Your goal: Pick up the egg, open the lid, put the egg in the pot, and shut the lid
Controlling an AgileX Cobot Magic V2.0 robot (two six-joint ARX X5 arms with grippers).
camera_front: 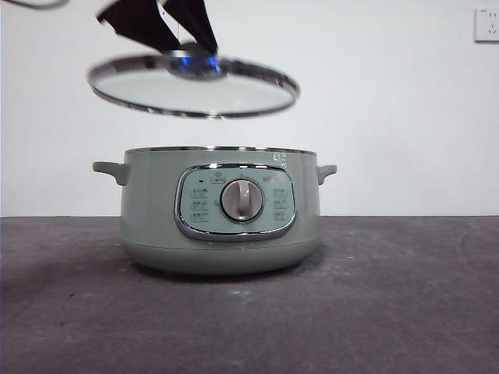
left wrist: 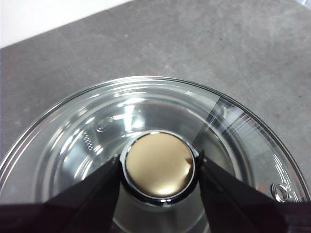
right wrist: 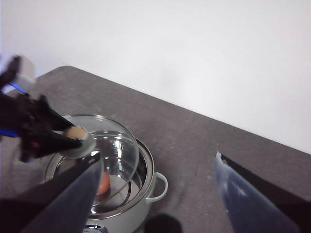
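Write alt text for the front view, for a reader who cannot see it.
A black end effector holds a glass lid by its knob, tilted in the air above an open sage-green pot. The pot stands on a dark grey table before a white wall, its control panel and grey dial facing the camera.

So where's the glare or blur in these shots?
Front view: blue glint where the left gripper holds the lid. Left wrist view: white streaks across the glass, knob sharp. Right wrist view: the left gripper is soft and blurred; the egg shows dimly through glass.
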